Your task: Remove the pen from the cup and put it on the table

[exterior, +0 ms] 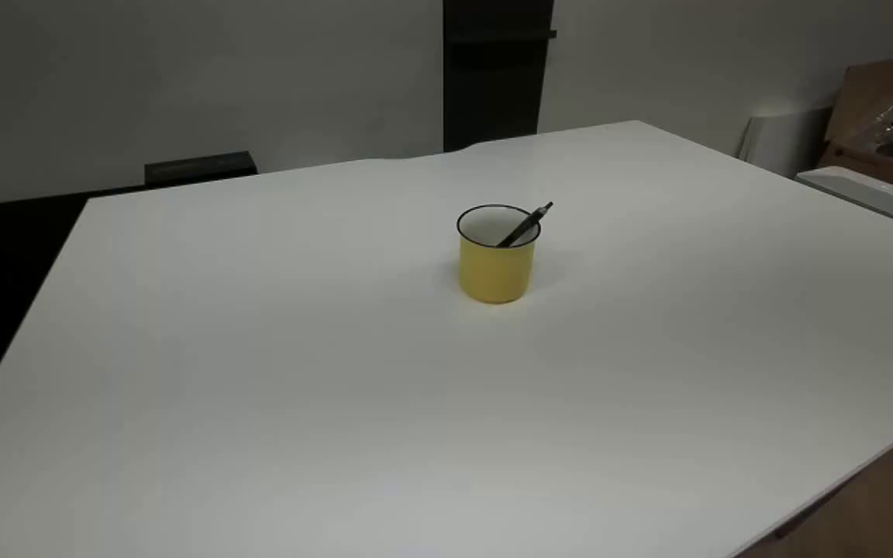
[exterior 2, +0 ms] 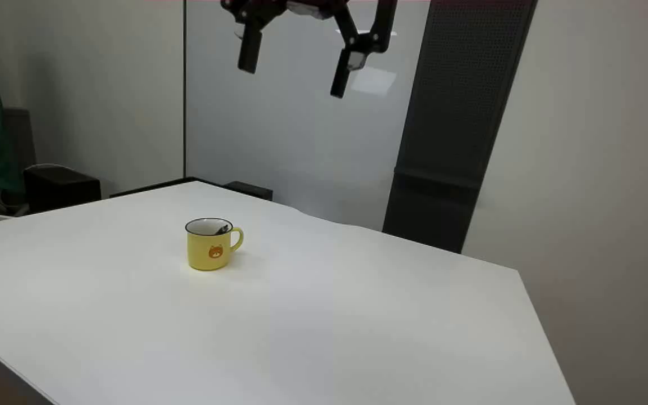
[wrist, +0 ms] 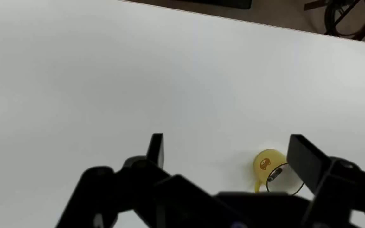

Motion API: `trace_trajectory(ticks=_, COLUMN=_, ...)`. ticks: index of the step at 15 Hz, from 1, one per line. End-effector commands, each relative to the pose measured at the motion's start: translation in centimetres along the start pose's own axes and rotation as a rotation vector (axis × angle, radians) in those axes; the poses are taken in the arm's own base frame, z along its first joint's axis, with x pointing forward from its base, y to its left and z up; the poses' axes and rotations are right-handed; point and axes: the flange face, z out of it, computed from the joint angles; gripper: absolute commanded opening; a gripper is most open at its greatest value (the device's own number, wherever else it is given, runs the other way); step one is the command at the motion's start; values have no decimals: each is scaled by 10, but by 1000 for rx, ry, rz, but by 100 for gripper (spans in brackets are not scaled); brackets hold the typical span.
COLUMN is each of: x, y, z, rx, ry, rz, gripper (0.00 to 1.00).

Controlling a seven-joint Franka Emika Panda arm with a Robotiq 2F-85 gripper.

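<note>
The yellow cup [exterior: 496,275] stands upright on the white table [exterior: 299,364]; the cup also shows in an exterior view [exterior 2: 203,252] with its handle and a bear-like print. The dark pen [exterior: 525,227] leans inside the cup with its tip above the rim; in an exterior view only a bit of the pen [exterior 2: 222,229] shows. My gripper [exterior 2: 292,83] is open and empty, high above the table. In the wrist view the cup [wrist: 272,156] and pen [wrist: 275,174] lie below, near the right finger of the gripper [wrist: 227,135]. That finger hides part of the cup.
A tall dark panel [exterior: 497,77] and a low black box [exterior: 200,169] stand behind the table. A cardboard box [exterior: 888,116] and a white tray-like piece [exterior: 873,192] are beyond the table's edge. Coiled cables [wrist: 348,25] lie on the floor past the edge.
</note>
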Motion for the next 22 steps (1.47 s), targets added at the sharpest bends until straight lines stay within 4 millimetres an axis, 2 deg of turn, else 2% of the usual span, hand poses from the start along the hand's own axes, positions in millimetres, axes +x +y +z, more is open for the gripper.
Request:
trace_trajectory(ticks=1, x=0, y=0, z=-1, rx=0, ry=1, rz=0, gripper=100)
trace_trajectory(ticks=11, x=0, y=0, z=-1, rx=-1, ry=3, rz=0, gripper=100)
trace_trajectory(ticks=13, x=14, y=-7, z=8, rx=-60, ry=39, rz=3, gripper=100)
trace_trajectory(ticks=15, x=28, y=-20, z=22, rx=-114, ry=87, rz=-23, gripper=100)
trace_trajectory(ticks=17, x=43, y=-42, z=44, rx=-169, ry=142, rz=-80, gripper=100)
trace_trajectory(ticks=22, x=64, y=-114, z=110, rx=-218, ry=193, rz=-224, gripper=100)
